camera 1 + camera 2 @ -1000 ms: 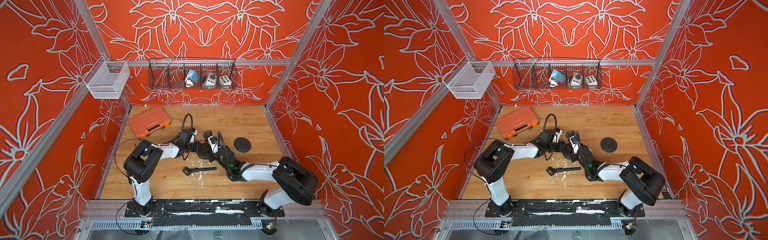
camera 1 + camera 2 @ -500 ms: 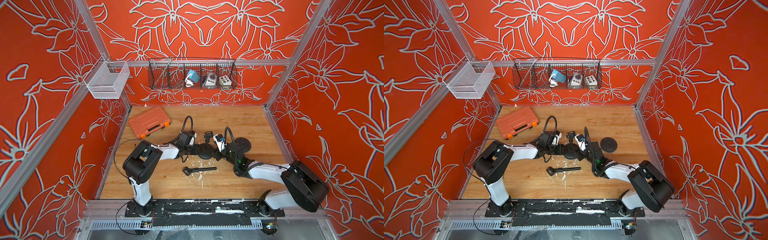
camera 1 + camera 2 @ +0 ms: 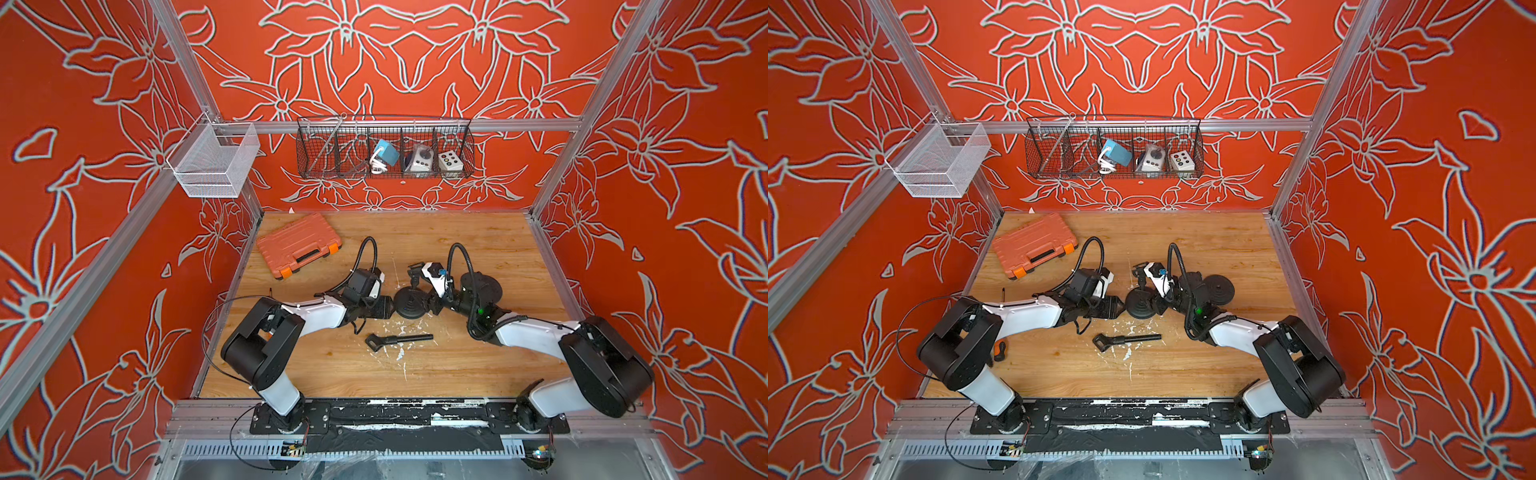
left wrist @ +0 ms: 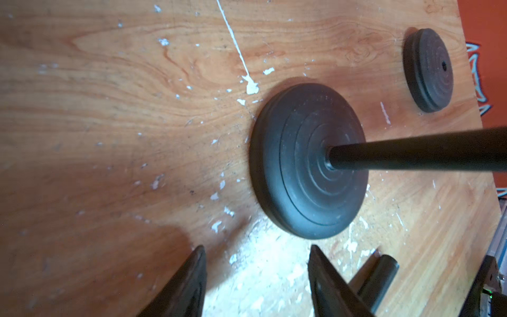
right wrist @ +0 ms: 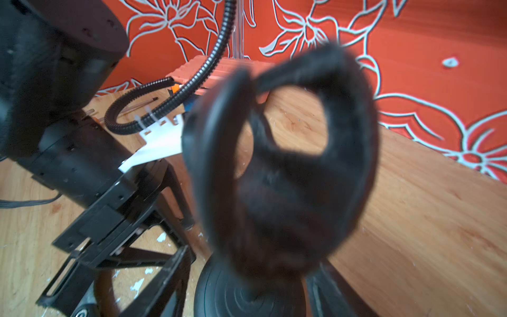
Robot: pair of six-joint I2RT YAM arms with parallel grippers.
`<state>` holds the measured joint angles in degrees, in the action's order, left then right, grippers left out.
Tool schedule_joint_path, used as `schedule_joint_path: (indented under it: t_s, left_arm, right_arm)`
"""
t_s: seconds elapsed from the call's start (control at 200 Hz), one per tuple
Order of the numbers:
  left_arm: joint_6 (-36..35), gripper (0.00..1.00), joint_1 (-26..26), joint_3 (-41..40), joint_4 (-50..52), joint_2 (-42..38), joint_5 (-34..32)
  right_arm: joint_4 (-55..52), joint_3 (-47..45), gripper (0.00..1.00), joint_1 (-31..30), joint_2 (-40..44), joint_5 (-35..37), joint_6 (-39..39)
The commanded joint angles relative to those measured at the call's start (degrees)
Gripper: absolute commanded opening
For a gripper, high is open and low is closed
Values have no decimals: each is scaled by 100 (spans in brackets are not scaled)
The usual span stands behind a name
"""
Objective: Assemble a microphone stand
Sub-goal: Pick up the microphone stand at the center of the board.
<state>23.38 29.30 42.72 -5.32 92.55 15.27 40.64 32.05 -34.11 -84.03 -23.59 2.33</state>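
A black round base (image 3: pixel 409 305) (image 3: pixel 1140 305) stands mid-table with a thin black rod (image 4: pixel 417 153) upright in it. A black clip (image 3: pixel 415 274) (image 5: pixel 288 164) tops the rod and looks blurred in the right wrist view. My left gripper (image 3: pixel 388 308) (image 4: pixel 258 255) is open just left of the base, with only bare wood between its fingers. On the base's right side my right gripper (image 3: pixel 435 300) (image 5: pixel 247 296) is open, its fingers raised near the clip. A second black disc (image 3: pixel 484 286) (image 4: pixel 428 70) lies behind my right wrist. A loose black rod with a clip (image 3: pixel 399 340) lies in front.
An orange tool case (image 3: pixel 299 245) lies at the back left. An orange-handled screwdriver (image 3: pixel 1000 347) lies partly hidden by my left arm. A black wire basket (image 3: pixel 384 151) with small devices and a white mesh basket (image 3: pixel 214 160) hang on the walls. White flecks mark the wood.
Both grippers have opened wider. My right arm has swung to the right, so it now partly covers the second disc. The base with its rod stays where it was.
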Motion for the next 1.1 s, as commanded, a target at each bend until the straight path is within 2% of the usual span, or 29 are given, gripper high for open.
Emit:
schedule_joint_path:
  t_s: [0.0, 0.265, 0.43, 0.505, 0.601, 0.701, 0.901, 1.096]
  left_arm:
    - [-113, 61, -47, -215, -214, -297, -2]
    - [-247, 61, -82, -343, -197, -551, -77]
    - [-255, 61, -89, -396, -224, -626, -137]
    - [-256, 61, -91, -396, -206, -656, -174]
    - [-251, 61, -100, -384, -188, -703, -199]
    - [-237, 61, -100, -363, -137, -813, -248]
    - [-59, 68, -117, -309, 14, -1099, -321]
    - [334, 77, -178, -265, -4, -1343, 99]
  right_arm:
    - [142, 254, 66, 79, -217, -346, 149]
    - [484, 452, 53, 149, -489, -546, 48]
    - [554, 463, 30, 150, -462, -642, 123]
    - [542, 490, 24, 157, -444, -759, 148]
    - [507, 550, 10, 160, -400, -852, 210]
    - [336, 634, 1, 163, -240, -875, 303]
    - [-487, 990, 0, 175, 291, -831, 523]
    - [-973, 1220, 0, 174, 677, -677, 382]
